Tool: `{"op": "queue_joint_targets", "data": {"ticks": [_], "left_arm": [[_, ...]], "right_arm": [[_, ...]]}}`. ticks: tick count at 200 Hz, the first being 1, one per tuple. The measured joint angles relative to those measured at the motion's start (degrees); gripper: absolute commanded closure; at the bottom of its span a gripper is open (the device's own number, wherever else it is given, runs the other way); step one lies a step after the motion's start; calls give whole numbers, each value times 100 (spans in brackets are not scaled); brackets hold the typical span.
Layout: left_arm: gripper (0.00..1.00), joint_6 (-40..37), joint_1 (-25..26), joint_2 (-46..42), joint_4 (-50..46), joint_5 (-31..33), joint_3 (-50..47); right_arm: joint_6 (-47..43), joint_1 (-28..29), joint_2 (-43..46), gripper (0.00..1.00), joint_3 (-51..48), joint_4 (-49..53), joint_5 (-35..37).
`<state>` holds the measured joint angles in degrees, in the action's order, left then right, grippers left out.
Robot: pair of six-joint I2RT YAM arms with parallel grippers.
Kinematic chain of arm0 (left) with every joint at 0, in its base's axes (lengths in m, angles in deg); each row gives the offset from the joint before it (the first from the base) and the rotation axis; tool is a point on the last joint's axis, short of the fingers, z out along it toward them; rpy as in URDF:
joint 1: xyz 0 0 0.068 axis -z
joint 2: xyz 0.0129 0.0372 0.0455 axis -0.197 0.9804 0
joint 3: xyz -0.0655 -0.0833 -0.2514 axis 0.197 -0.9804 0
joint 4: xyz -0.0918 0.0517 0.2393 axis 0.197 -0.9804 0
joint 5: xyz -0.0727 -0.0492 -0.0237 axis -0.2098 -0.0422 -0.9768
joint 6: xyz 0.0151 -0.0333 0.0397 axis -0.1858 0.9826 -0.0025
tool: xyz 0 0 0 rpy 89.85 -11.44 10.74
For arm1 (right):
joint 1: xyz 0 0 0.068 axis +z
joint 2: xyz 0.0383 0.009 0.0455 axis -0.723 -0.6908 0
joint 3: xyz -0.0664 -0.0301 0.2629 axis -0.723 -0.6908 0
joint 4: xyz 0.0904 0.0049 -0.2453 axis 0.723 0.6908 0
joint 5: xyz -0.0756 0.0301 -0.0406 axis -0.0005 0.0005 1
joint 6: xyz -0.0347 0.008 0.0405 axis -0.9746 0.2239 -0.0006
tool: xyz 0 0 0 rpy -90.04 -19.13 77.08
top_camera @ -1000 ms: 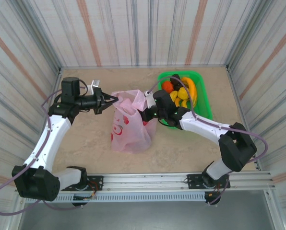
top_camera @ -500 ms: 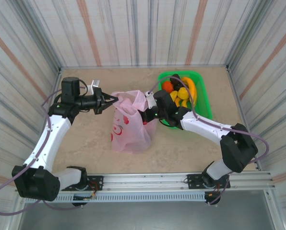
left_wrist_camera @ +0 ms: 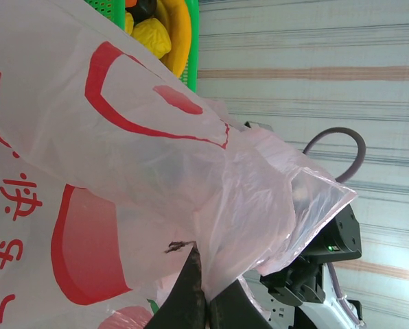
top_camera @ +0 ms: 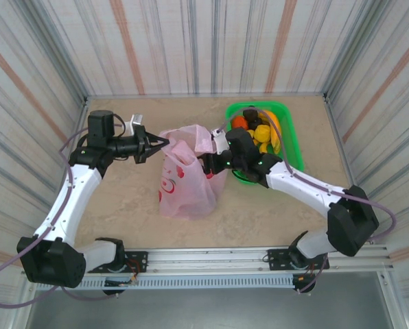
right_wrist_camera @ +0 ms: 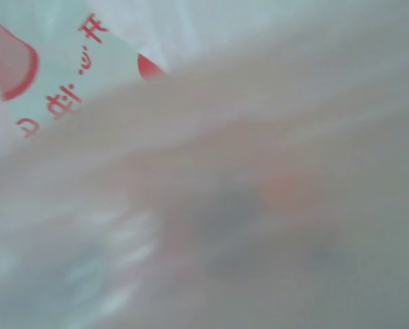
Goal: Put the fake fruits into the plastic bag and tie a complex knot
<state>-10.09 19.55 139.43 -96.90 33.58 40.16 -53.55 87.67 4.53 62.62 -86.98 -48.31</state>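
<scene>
The left arm reached inward, its end effector (top_camera: 161, 142) pinched shut on the plastic bag (top_camera: 184, 188). The right arm stretched leftward, its end effector (top_camera: 206, 164) at the bag, spread unclear.

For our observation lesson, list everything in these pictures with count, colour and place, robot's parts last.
thin translucent pink plastic bag with red print: one, pink, mid-table between the arms.
green plastic tray: one, green, far right of the table, beside the bag.
glossy toy fruits: several, count unclear; yellow, orange, dark; heaped in the tray.
beige stone-patterned table: one, beige, under everything.
striped wall panels: three sides, grey-white with reddish stripes, around the table.
left gripper: one, black, shut on the bag's top edge.
right gripper: one, black, against the bag's right side; opening unclear.
</scene>
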Motion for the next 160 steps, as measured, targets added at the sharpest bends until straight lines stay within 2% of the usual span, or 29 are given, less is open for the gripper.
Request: {"op": "queue_joint_targets", "data": {"ticks": [30, 77, 106, 130, 160], "left_arm": [[100, -2, 0, 0, 20, -2, 0], [100, -2, 0, 35, 22, 0, 0], [100, -2, 2, 74, 28, 0, 0], [100, -2, 17, 85, 66, 0, 0], [100, -2, 17, 87, 114, 0, 2]], "right_arm": [[-149, -186, 629, 16, -293, 271, -162], [-752, -647, 1576, 0, -490, 1346, -793], [-1309, -992, 2223, 1, -496, 2107, -1355], [-1829, -1510, 2741, 1, -485, 2612, -1945], [-2428, -2227, 2868, 1, -317, 2944, -2647]]}}
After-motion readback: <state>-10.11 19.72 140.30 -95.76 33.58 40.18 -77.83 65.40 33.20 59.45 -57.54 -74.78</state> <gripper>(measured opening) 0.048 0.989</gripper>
